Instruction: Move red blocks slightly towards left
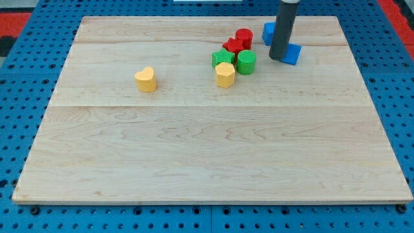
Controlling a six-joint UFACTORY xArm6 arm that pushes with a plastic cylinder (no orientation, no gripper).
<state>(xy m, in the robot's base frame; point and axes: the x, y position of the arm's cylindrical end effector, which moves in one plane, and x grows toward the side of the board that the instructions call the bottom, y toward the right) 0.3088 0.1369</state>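
Note:
A red cylinder (244, 37) and a red star-shaped block (233, 46) sit together near the view's top, right of centre. Below them are a green star-shaped block and a green cylinder (246, 62), touching them. A yellow hexagonal block (225, 74) sits just under the green ones. My tip (279, 58) is to the right of this cluster, apart from the red blocks, right against a blue block (292, 54). Another blue block (268, 32) is partly hidden behind the rod.
A yellow heart-shaped block (147, 79) lies alone towards the view's left. The wooden board (194, 155) is framed by a blue pegboard (19, 97); the board's top edge runs close behind the red blocks.

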